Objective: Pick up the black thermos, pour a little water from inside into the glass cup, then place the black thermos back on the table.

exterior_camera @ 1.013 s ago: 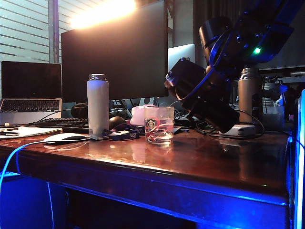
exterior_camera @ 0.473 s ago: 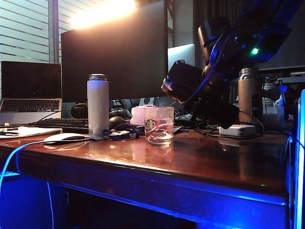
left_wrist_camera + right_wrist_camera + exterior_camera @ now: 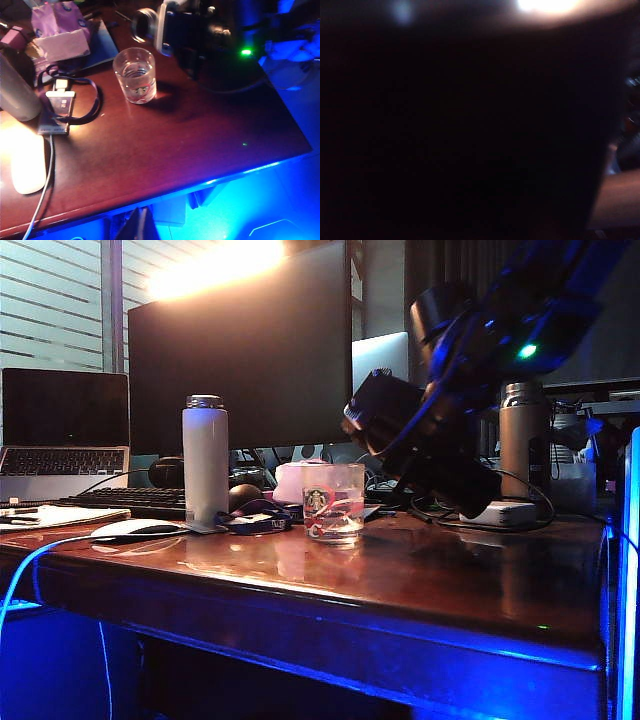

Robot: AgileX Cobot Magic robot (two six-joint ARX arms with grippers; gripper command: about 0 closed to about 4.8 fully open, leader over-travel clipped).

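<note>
The black thermos (image 3: 425, 450) hangs tilted above the table (image 3: 420, 585), its shiny rim (image 3: 143, 25) pointing toward the glass cup (image 3: 335, 502). My right gripper (image 3: 182, 30) is shut on its body, behind and to the right of the cup. The thermos fills the right wrist view as a dark mass (image 3: 460, 130), hiding the fingers there. The glass cup (image 3: 135, 75) stands upright with some water in it. My left gripper (image 3: 142, 225) is shut and empty, off the table's front edge (image 3: 165, 192).
A white flask (image 3: 205, 460) stands left of the cup, with a mouse (image 3: 135, 529), keyboard (image 3: 125, 502) and lanyard (image 3: 57, 107) nearby. A brownish flask (image 3: 523, 435) stands behind the right arm. A monitor (image 3: 240, 350) and laptop (image 3: 65, 430) line the back.
The right arm has leaned slightly left and the thermos mouth has dipped a touch toward the cup. The left arm has stayed still.
</note>
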